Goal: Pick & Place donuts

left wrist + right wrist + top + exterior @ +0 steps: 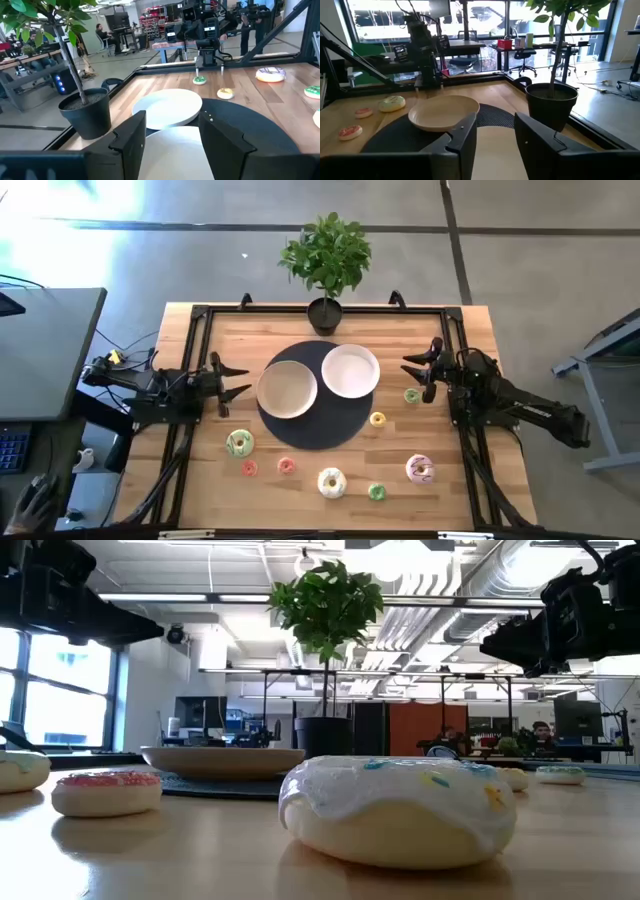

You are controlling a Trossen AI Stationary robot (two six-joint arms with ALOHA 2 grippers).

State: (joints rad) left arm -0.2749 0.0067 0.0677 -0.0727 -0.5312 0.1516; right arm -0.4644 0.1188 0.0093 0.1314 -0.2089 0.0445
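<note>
nothing has been picked up yet: all eight donuts sit loose on the wooden table (180, 480), none on a plate. the left gripper (228, 383) hangs at nine o'clock of the dark round mat (325, 430), its fingers part open and empty. the right gripper (418, 371) hangs at three o'clock, also part open and empty, just beside the tiny green donut (411, 395). the yellow donut (377, 419) lies at the mat's four o'clock edge. the green iced donut (239, 443), two tiny pink donuts (249, 468), the cream donut (331, 482), another small green one (376, 492) and the pink and white donut (420, 470) curve from seven to five o'clock. the risks are judgement only: the tiny rings could skid or flip under a closing finger, the cream plate (287, 390) and white plate (350, 370) could get nudged since they touch, and the plant (327, 265) at twelve o'clock could snag a high reach.
</note>
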